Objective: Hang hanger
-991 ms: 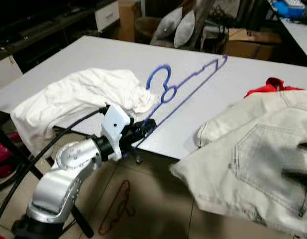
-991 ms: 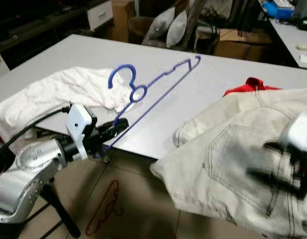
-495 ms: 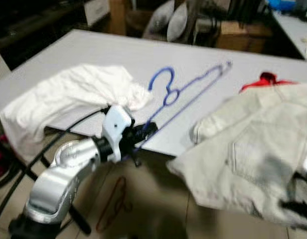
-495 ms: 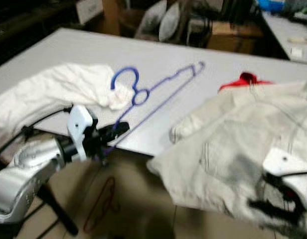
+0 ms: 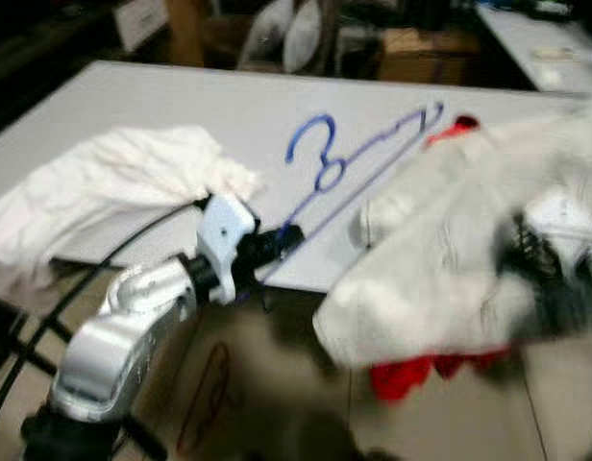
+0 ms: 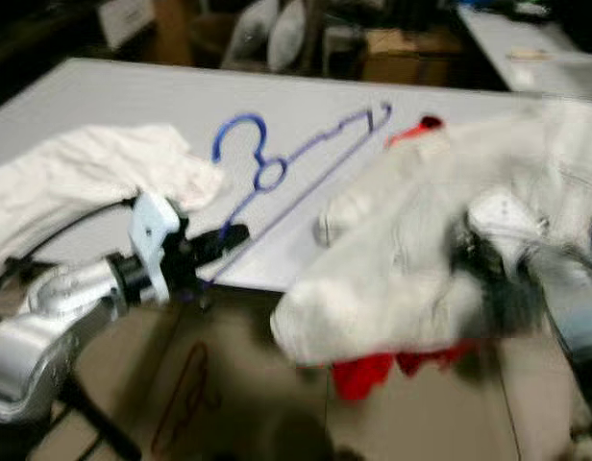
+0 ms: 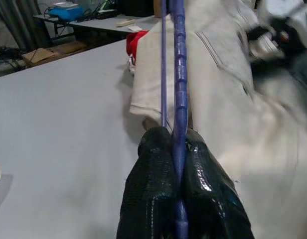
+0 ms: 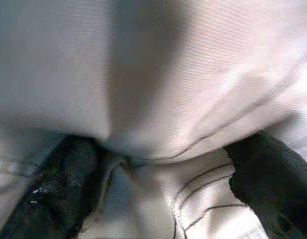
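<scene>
Lowered now, the pale jacket [image 5: 450,240] swings down over the table edge in the right gripper [image 8: 158,164], a red garment [image 5: 411,373] dangling below (blurred). Its fingers straddle a bunched fold. Near the centre the left gripper [image 7: 178,149] pinches the blue hanger [image 5: 320,173] at the table [image 5: 181,96] edge, beside a white cloth [image 5: 113,182]. Next, I'd judge, garment meets hanger. Left wrist view confirms the clamp.

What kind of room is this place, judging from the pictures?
Probably a lived-in home room used for sorting laundry, though I cannot be sure. A large white table carries a white garment, a blue hanger and pale jeans; grey cushions and cardboard boxes stand behind.
</scene>
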You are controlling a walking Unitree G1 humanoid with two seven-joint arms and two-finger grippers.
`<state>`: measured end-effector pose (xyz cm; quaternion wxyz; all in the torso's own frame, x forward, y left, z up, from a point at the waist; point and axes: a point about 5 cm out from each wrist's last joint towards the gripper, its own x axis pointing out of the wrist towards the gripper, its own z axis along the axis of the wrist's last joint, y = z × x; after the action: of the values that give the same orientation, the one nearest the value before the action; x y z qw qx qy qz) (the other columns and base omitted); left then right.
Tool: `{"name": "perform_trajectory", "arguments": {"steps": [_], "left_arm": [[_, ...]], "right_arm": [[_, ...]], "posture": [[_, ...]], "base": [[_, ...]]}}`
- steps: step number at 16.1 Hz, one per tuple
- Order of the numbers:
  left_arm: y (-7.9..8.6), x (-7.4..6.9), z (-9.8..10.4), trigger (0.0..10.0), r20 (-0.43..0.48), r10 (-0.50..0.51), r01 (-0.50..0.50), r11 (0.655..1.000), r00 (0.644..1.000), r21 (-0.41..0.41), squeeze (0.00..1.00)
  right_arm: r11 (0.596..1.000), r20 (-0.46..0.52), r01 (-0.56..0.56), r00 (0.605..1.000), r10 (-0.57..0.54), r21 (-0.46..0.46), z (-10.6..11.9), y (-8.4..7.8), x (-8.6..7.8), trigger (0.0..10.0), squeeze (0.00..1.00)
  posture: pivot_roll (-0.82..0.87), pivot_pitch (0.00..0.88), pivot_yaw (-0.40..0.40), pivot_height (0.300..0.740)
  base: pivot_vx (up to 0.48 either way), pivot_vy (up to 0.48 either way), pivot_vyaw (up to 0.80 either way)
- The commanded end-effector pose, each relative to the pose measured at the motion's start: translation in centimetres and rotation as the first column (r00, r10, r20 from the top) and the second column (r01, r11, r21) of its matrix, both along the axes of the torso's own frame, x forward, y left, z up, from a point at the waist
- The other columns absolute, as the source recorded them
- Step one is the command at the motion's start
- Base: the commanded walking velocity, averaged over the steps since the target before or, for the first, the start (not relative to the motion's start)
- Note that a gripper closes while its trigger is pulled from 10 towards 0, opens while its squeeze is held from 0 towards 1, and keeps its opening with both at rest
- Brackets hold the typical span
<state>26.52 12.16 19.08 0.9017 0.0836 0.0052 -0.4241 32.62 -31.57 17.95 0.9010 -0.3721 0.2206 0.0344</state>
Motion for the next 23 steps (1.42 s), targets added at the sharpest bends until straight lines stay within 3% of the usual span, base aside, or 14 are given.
{"name": "perform_trajectory", "arguments": {"steps": [1,2,3,4,6,8,11,14,15,18,19,20,21,23], "left_arm": [[0.3,0.4,0.4,10.0,0.027,0.032,-0.032,0.999,0.999,0.006,0.0],[0.4,0.6,0.5,10.0,0.035,0.046,-0.046,0.999,0.998,0.005,0.0],[0.8,0.7,0.6,10.0,0.045,0.076,-0.076,0.997,0.996,0.001,0.0],[0.9,0.7,0.5,10.0,0.044,0.081,-0.081,0.997,0.996,0.001,0.0],[0.9,0.5,0.4,10.0,0.04,0.09,-0.09,0.996,0.995,-0.006,0.0],[0.9,0.5,0.4,10.0,0.032,0.092,-0.091,0.996,0.995,-0.017,0.0],[1.6,0.8,-0.1,10.0,-0.024,0.162,-0.163,0.986,0.986,-0.03,0.0],[2.3,1.2,-0.7,10.0,-0.02,0.262,-0.262,0.965,0.965,-0.011,0.0],[2.8,1.4,-0.4,10.0,0.01,0.331,-0.331,0.944,0.944,-0.018,0.0],[3.5,1.3,0.6,10.0,0.056,0.446,-0.442,0.894,0.893,-0.075,0.0],[3.4,1.2,0.5,10.0,0.07,0.463,-0.459,0.886,0.884,-0.065,0.0],[3.2,1.1,0.3,10.0,0.071,0.458,-0.456,0.889,0.886,-0.045,0.0],[3.0,1.1,0.1,10.0,0.069,0.459,-0.457,0.889,0.886,-0.043,0.0],[2.5,1.3,0.0,10.0,0.066,0.446,-0.444,0.895,0.893,-0.042,0.0]], "right_arm": [[0.995,0.145,0.056,0.988,-0.044,-0.08,2.5,-1.1,1.0,10.0,0.0],[0.995,0.19,0.058,0.981,-0.042,-0.08,3.2,-1.0,1.7,10.0,0.0],[1.0,0.196,0.013,0.981,-0.011,-0.01,3.9,-0.3,2.7,10.0,0.0],[1.0,0.192,-0.01,0.981,0.008,0.01,3.9,0.0,2.9,10.0,0.0],[0.972,0.163,-0.162,0.977,0.135,0.168,3.9,1.7,2.5,10.0,0.0],[0.932,0.139,-0.258,0.964,0.228,0.256,4.5,2.6,1.4,10.0,0.0],[0.879,0.125,-0.316,0.949,0.29,0.358,7.0,3.0,-2.5,10.0,0.0],[0.837,0.207,-0.353,0.934,0.29,0.419,9.4,3.2,-5.6,10.0,0.0],[0.802,0.254,-0.376,0.924,0.286,0.465,10.2,3.6,-6.8,10.0,0.0],[0.681,0.38,-0.389,0.909,0.173,0.62,9.1,6.4,-8.0,10.0,0.0],[0.644,0.334,-0.372,0.924,0.187,0.669,7.2,8.4,-8.4,10.0,0.0],[0.673,0.261,-0.359,0.933,0.247,0.647,5.6,9.7,-9.2,10.0,0.0],[0.7,0.22,-0.325,0.946,0.239,0.636,5.2,9.7,-9.4,10.0,0.0],[0.857,0.072,-0.1,0.995,0.074,0.506,3.4,6.6,-9.3,10.0,0.0]], "posture": [[-0.01,0.065,0.033,0.74],[-0.01,0.061,0.029,0.74],[0.0,0.053,0.016,0.74],[0.0,0.05,0.012,0.74],[0.0,0.037,-0.001,0.74],[0.01,0.032,-0.004,0.74],[0.01,0.015,-0.001,0.74],[0.01,0.005,0.01,0.74],[0.01,0.005,0.013,0.74],[0.02,0.001,0.016,0.74],[0.03,0.0,0.014,0.74],[0.03,0.001,0.014,0.74],[0.03,0.001,0.016,0.74],[0.03,0.002,0.023,0.74]], "base": [[0.0,0.0,0.0],[0.0,0.0,0.0],[0.0,0.0,0.0],[0.0,0.0,0.0],[0.0,0.0,0.0],[0.0,0.0,0.0],[0.0,0.0,0.0],[0.0,0.0,0.0],[0.0,0.0,0.0],[0.0,0.0,0.0],[0.0,0.0,0.0],[0.0,0.0,0.0],[0.0,0.0,0.0],[0.0,0.0,0.0]]}}
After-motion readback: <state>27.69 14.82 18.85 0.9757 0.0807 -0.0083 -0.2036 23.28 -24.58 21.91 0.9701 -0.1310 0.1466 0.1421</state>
